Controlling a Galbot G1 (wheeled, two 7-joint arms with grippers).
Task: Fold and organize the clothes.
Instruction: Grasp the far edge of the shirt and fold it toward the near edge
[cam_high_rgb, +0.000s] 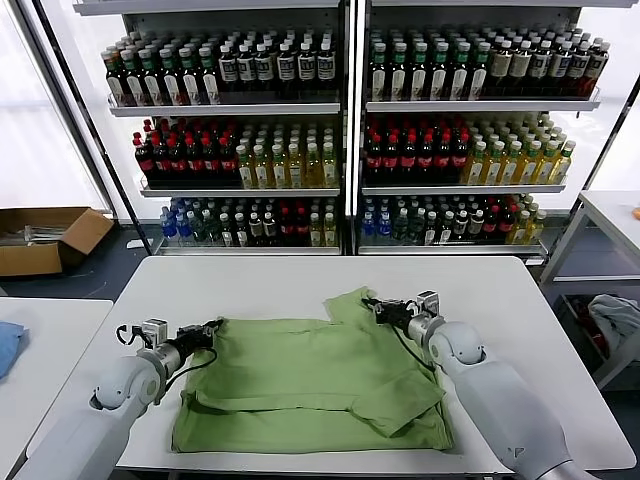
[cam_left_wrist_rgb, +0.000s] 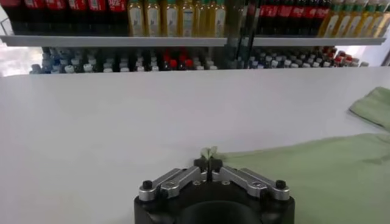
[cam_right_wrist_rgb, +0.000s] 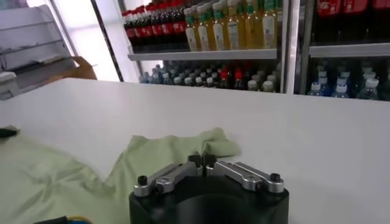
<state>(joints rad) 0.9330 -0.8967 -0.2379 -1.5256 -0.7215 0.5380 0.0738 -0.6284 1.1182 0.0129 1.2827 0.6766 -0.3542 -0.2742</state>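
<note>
**Setting: mock retail shop / test lab**

Shelving racks are carrying ordered rows of bottled drinks, shop-style. A white worktop is standing before them; an open cardboard box is sitting on the floor.

Bright, even daylight washes in from the blown-out windows behind the shelves. The white worktop shows only soft shadows. Both wrist views look slightly hazy, shelves blurred.
</note>
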